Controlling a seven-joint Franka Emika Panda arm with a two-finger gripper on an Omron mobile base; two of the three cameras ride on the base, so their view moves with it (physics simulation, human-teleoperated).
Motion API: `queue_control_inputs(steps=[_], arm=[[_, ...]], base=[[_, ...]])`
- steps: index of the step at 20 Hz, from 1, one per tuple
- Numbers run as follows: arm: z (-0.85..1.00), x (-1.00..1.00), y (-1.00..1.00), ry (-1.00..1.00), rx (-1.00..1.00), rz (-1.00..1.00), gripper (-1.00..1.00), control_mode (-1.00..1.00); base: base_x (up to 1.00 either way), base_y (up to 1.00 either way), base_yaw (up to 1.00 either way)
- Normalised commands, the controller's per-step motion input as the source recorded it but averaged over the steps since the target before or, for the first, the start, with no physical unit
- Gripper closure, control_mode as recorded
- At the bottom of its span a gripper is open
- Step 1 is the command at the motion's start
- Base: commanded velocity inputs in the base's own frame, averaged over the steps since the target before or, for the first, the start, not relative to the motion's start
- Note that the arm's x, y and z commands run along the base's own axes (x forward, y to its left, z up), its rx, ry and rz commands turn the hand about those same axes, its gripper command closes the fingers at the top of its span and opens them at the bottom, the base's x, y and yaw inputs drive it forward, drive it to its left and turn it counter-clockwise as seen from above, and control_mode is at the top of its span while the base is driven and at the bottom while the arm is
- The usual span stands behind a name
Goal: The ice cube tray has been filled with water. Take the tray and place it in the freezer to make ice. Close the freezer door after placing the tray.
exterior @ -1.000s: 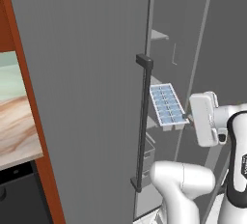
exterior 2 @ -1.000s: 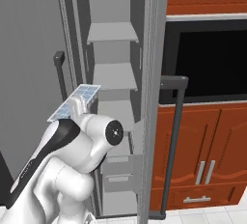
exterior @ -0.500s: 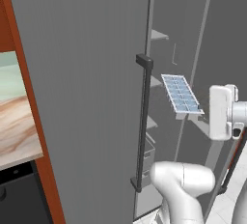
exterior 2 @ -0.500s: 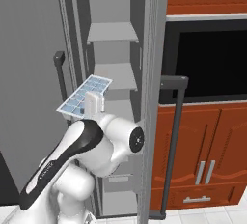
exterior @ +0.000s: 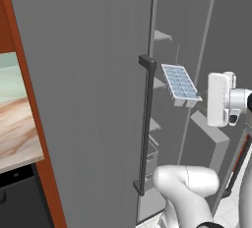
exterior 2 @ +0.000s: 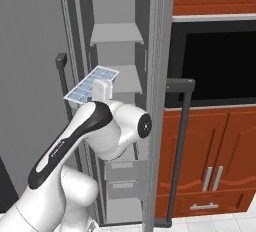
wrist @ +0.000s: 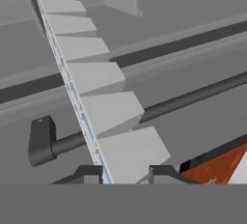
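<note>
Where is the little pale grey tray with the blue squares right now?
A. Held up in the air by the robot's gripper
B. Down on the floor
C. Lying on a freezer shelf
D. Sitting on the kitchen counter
A. The small pale grey ice cube tray with light blue cells hangs in mid-air before the open grey freezer, pinched at one edge by the gripper, touching no shelf.

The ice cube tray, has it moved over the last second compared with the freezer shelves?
Yes. The ice cube tray, held in the pincer, has risen and gone deeper toward the freezer shelves, judged against the door handle.
</note>
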Motion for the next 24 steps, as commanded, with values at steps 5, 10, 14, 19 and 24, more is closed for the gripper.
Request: queue_control_inputs(steps=[5,10,14,19,24], arm=[[0.27,0.75,0.0,0.0,0.0,0.0,1.0,-1.0],[0.2,0.51,0.0,-0.02,0.0,0.0,1.0,-1.0],[0.19,0.42,0.0,-0.03,0.0,0.0,1.0,-1.0],[0.23,0.32,-0.03,-0.03,0.0,0.0,1.0,-1.0],[0.17,0.23,0.0,-0.02,0.0,0.0,1.0,-1.0]], base=[[0.0,0.0,0.0],[0.0,0.0,0.0],[0.0,0.0,0.0],[0.0,0.0,0.0],[0.0,0.0,0.0]])
